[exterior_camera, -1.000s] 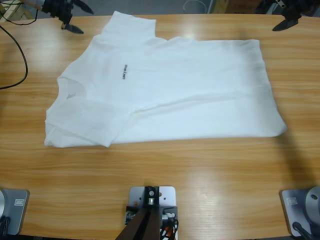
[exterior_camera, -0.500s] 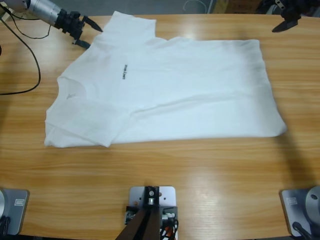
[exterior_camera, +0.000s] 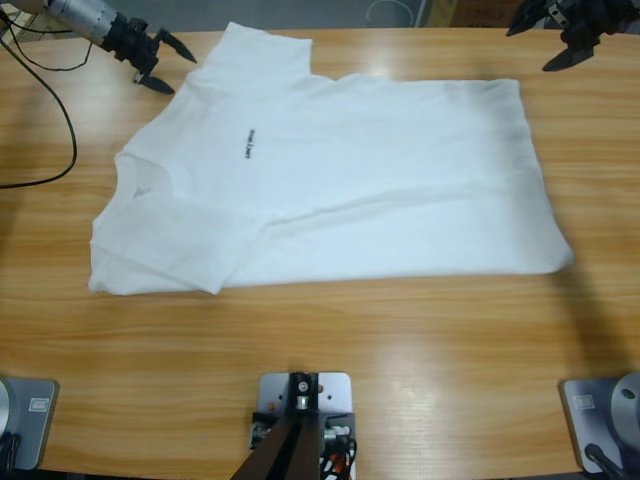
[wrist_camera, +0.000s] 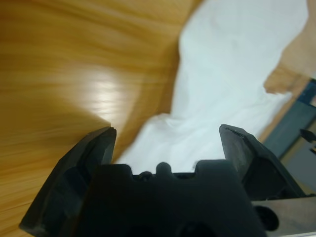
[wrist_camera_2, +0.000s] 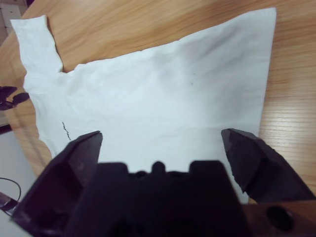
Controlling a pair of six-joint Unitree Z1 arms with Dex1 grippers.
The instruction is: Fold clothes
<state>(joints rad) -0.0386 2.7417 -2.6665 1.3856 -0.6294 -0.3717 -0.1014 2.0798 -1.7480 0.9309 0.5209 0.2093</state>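
The clothes are one white T-shirt (exterior_camera: 350,180) lying flat on the wooden table (exterior_camera: 400,330), collar to the left and hem to the right. A small dark mark (exterior_camera: 249,143) sits near the collar. My left gripper (exterior_camera: 180,72) hovers open just off the upper sleeve at the far left. In the left wrist view, white shirt cloth (wrist_camera: 232,74) lies beyond my left gripper (wrist_camera: 168,131), apart from it. My right gripper (exterior_camera: 528,50) is open above the far right corner of the shirt. Its wrist view looks over the shirt (wrist_camera_2: 163,89) past the right gripper (wrist_camera_2: 162,133), which holds nothing.
A black cable (exterior_camera: 60,130) loops over the table's left end. Bare wood runs along the near side in front of the shirt. The table's far edge (exterior_camera: 400,28) lies just behind both grippers.
The left arm has swung in from the far left corner toward the shirt's upper sleeve. The right gripper has come a little further into view at the top right.
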